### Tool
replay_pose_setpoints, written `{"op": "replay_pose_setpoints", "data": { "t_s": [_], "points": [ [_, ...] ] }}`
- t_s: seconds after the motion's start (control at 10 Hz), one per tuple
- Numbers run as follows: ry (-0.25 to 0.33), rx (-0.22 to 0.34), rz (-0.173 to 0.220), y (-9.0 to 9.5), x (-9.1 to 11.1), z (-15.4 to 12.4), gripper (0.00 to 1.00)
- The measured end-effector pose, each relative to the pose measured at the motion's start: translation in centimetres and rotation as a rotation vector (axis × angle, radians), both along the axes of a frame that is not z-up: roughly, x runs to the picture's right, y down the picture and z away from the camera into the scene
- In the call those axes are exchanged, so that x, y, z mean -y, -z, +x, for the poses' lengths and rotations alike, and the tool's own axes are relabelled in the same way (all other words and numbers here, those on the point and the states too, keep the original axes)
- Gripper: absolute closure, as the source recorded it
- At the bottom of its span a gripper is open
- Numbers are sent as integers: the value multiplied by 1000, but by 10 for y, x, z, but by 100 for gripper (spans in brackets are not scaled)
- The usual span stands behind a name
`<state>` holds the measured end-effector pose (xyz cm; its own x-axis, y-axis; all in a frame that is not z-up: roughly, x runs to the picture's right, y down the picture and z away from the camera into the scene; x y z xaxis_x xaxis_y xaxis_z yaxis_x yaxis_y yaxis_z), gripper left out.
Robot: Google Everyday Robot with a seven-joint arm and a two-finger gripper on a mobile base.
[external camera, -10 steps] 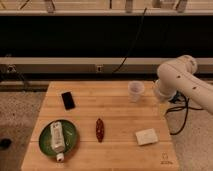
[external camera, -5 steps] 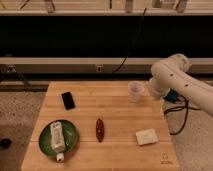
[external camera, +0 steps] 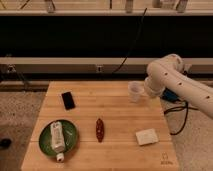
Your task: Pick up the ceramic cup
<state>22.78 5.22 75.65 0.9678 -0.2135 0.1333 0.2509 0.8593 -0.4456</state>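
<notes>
The hand (external camera: 146,93) is just beside the ceramic cup (external camera: 134,92); whether spread or pressed together cannot be told. Straddle the rim squarely before closing.

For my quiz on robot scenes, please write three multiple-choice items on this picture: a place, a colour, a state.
1. The claw is: A) beside the ceramic cup, at the table's far right; B) over the phone; C) over the white block.
2. The plate is: A) blue; B) green; C) red.
3. The ceramic cup is: A) on its side; B) upside down; C) upright.
Answers: 1 A, the arm ends right of the cup; 2 B, its rim shows green; 3 C, its wide rim faces up.
</notes>
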Motion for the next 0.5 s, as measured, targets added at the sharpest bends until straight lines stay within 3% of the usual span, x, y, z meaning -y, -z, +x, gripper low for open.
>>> {"op": "replay_pose_setpoints", "data": {
  "t_s": [0.5],
  "points": [
    [19,34,2,-24,4,-8,20]
  ]
}}
